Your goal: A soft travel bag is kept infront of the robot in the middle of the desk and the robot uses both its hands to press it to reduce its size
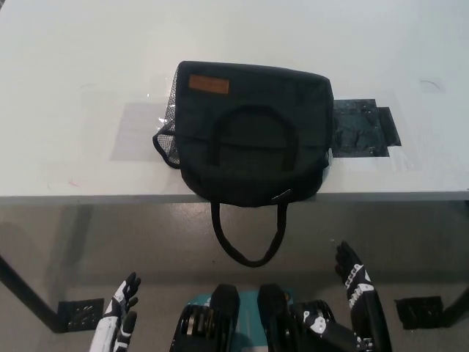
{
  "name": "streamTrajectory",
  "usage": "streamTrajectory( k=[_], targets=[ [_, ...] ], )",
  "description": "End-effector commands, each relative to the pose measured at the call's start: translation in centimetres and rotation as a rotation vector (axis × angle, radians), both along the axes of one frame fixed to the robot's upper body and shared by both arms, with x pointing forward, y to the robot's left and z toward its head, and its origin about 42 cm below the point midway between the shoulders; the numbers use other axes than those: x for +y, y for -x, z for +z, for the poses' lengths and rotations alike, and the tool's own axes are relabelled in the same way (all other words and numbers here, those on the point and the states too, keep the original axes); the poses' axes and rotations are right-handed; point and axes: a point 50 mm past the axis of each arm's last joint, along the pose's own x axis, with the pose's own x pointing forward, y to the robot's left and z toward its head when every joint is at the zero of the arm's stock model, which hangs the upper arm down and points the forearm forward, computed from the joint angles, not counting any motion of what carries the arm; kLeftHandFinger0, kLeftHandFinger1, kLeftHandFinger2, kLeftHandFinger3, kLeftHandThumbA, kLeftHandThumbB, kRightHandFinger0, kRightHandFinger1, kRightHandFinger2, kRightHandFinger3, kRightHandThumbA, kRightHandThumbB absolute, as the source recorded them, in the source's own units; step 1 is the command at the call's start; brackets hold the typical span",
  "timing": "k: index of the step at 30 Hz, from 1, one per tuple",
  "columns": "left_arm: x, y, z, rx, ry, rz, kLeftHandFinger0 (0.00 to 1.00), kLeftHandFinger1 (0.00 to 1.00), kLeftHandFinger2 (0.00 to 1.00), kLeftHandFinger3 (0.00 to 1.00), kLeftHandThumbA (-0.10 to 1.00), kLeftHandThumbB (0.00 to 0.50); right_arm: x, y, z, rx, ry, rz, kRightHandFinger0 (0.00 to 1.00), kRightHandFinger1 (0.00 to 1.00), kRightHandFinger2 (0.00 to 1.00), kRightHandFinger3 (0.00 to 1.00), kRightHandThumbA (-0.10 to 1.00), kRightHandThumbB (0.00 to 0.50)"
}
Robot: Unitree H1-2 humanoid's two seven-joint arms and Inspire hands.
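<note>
Lying at the desk's [66,95] front edge, the bag [253,132] looked soft and squashy; left hand [121,312] and right hand [355,293] hung below, fingers spread, holding nothing.

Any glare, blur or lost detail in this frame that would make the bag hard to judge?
Head view: sharp, no motion blur; the white desk is bright, nearly washed out, with faint glare on the clear tape by the bag; the bag's dark fabric hides its folds; both hands, left hand and right hand, are cut by the bottom edge.
</note>
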Motion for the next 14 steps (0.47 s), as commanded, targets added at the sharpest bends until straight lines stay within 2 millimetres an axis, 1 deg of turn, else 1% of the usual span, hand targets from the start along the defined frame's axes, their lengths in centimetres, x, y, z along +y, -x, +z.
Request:
streamTrajectory(
  k=[1, 2, 3, 5, 6, 8, 9, 10, 12, 14],
  targets=[
    [-0.7, -0.2, 1.2, -0.066, 0.106, 0.003, 1.0, 1.0, 1.0, 1.0, 1.0, 0.255, 1.1, -0.1, 0.6, -0.023, -0.074, -0.009, 1.0, 1.0, 1.0, 1.0, 1.0, 0.072],
    [-1.0, -1.1, 1.6, -0.072, 0.133, -0.004, 1.0, 1.0, 1.0, 1.0, 1.0, 0.238, 1.1, -0.7, 0.9, -0.034, -0.084, -0.022, 1.0, 1.0, 1.0, 1.0, 1.0, 0.07],
    [-1.3, -1.5, 1.7, -0.071, 0.147, 0.004, 1.0, 1.0, 1.0, 1.0, 1.0, 0.215, 0.9, -0.9, 0.9, -0.037, -0.077, -0.027, 1.0, 1.0, 1.0, 1.0, 1.0, 0.072],
    [-1.5, -2.6, 2.0, -0.094, 0.142, 0.004, 1.0, 1.0, 1.0, 1.0, 1.0, 0.192, 0.7, -1.3, 1.0, -0.05, -0.064, -0.052, 1.0, 1.0, 1.0, 1.0, 1.0, 0.097],
    [-1.5, -2.8, 2.0, -0.102, 0.145, 0.006, 1.0, 1.0, 1.0, 1.0, 1.0, 0.182, 0.7, -1.4, 1.0, -0.051, -0.065, -0.055, 1.0, 1.0, 1.0, 1.0, 1.0, 0.097],
    [-1.5, -3.2, 2.2, -0.11, 0.15, 0.001, 1.0, 1.0, 1.0, 1.0, 1.0, 0.193, 0.4, -1.5, 1.1, -0.067, -0.065, -0.061, 1.0, 1.0, 1.0, 1.0, 1.0, 0.085],
    [-1.3, -3.4, 2.3, -0.114, 0.142, 0.002, 1.0, 1.0, 1.0, 1.0, 1.0, 0.193, 0.1, -1.6, 1.3, -0.075, -0.058, -0.072, 1.0, 1.0, 1.0, 1.0, 1.0, 0.093],
    [-0.8, -3.5, 2.5, -0.12, 0.133, -0.003, 1.0, 1.0, 1.0, 1.0, 1.0, 0.176, -0.1, -2.0, 1.4, -0.085, -0.054, -0.079, 1.0, 1.0, 1.0, 1.0, 1.0, 0.092],
    [-0.4, -3.8, 2.5, -0.124, 0.118, -0.004, 1.0, 1.0, 1.0, 1.0, 1.0, 0.175, -0.2, -2.4, 1.6, -0.096, -0.045, -0.079, 1.0, 1.0, 1.0, 1.0, 1.0, 0.088],
    [0.1, -3.8, 2.7, -0.127, 0.091, 0.002, 1.0, 1.0, 1.0, 1.0, 1.0, 0.155, -0.3, -2.6, 1.7, -0.102, -0.037, -0.074, 1.0, 1.0, 1.0, 1.0, 1.0, 0.087]
  ],
)
